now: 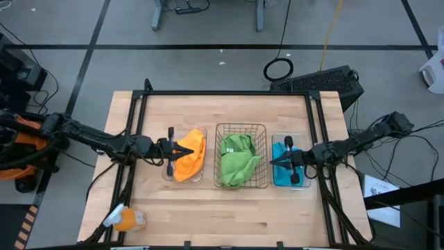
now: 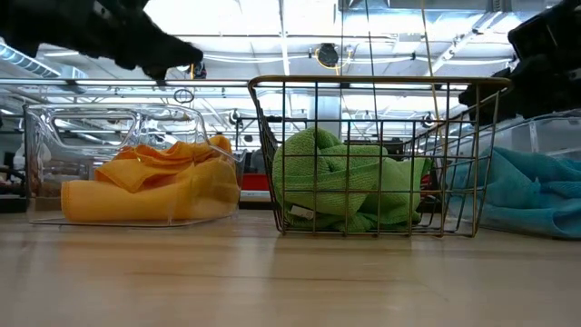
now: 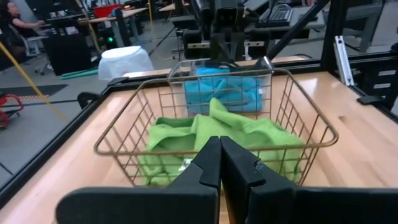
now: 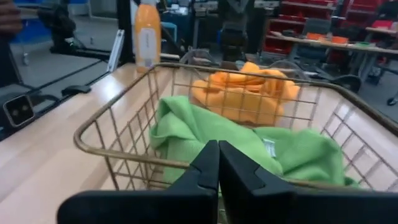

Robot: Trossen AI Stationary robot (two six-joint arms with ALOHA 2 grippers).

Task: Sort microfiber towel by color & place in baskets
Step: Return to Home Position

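Towel count per container: cannot tell, as each colour lies bunched in one heap. The blue microfiber towels (image 1: 280, 173) are partly covered in the high view by the right arm. In the low view their clear bin (image 1: 302, 139) is cut off at the picture's edge. Both arms show there only as dark shapes at the top.

Three containers in a row mid-bench (image 1: 229, 215), close beside one another:
- Clear bin (image 1: 187, 130) on the left arm's side holds the orange-yellow towels (image 1: 191, 163), heaped up to about the rim.
- Wire mesh basket (image 1: 241, 126) in the middle holds the green towels (image 1: 238, 161), crumpled, with a white tag showing.
- Clear bin on the right arm's side holds the blue towels.

Left gripper (image 1: 192, 151) hangs over the orange bin, pointing at the wire basket. Its jaws are pressed together with nothing between them.

Right gripper (image 1: 271, 162) hangs over the blue bin, pointing back at the wire basket. Its jaws are likewise closed and empty.

An orange-and-white bottle (image 1: 122, 219) sits near the bench corner on the left arm's side, well apart from the containers.
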